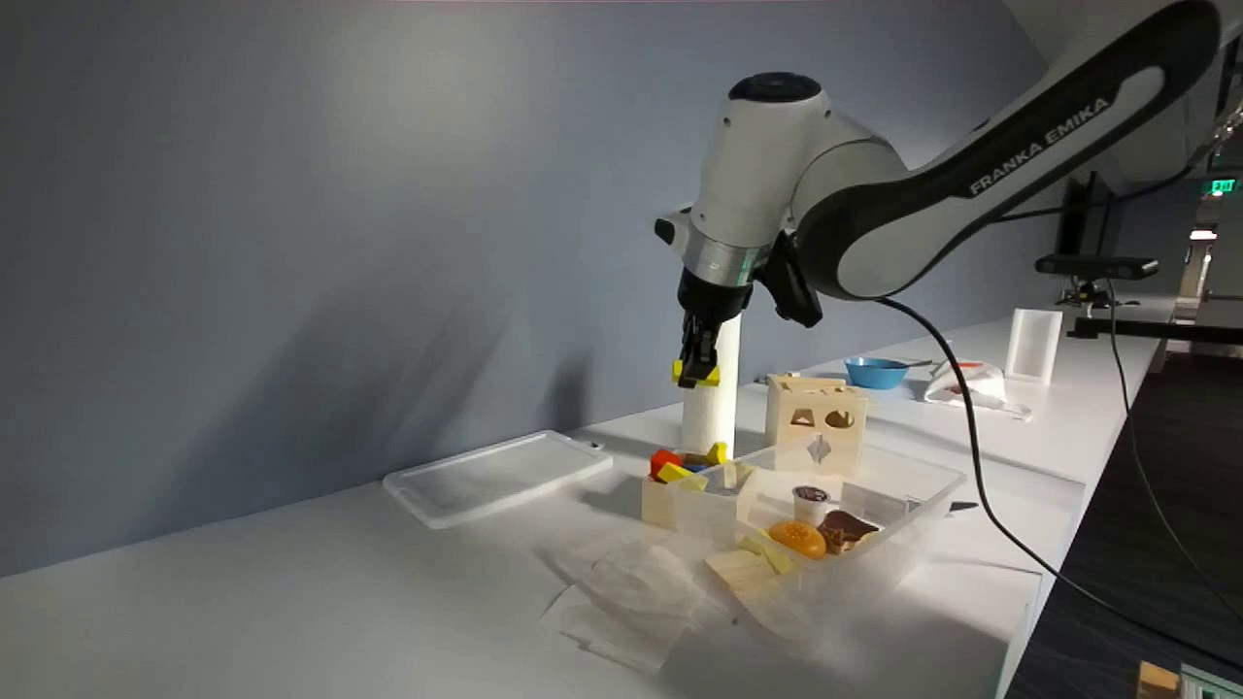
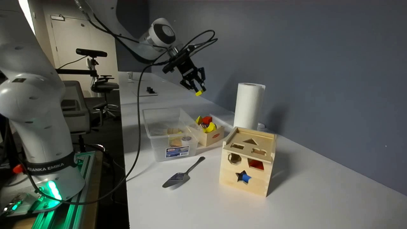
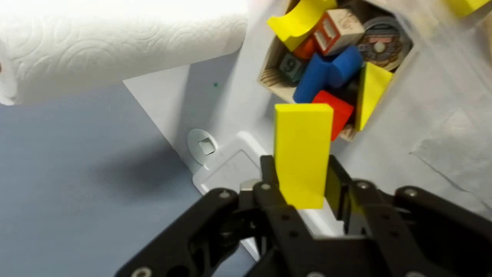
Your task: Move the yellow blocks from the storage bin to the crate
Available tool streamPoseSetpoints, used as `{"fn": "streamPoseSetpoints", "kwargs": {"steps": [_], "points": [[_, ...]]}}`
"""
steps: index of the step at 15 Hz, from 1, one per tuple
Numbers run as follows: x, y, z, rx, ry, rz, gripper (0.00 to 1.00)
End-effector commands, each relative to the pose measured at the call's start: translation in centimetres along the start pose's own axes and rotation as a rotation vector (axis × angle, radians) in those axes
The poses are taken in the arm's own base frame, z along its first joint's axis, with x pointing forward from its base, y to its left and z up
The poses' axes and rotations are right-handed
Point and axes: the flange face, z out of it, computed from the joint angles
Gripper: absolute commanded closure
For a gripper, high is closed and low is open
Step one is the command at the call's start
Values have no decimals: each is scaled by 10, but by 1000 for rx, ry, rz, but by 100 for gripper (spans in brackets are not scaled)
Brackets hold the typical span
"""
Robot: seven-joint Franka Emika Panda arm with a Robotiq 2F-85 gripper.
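The claw is clamped on a yellow block, held above the table. Lower down, in an exterior view, the crate, holding more yellow blocks, stands just right of the storage bin. Farther right are a paper towel roll and, nearer, a wooden shape box.

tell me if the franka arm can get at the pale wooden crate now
Probably yes: the black end effector, holding a yellow rectangular block, hangs higher than the open-topped crate, with no obstacle visible between them.
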Motion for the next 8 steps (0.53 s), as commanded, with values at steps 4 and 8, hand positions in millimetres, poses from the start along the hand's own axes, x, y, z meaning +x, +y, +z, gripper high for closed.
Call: {"fn": "streamPoseSetpoints", "kwargs": {"steps": [4,8], "points": [[10,46,53,-63,65,20,92],[3,52,87,-52,45,57,92]]}}
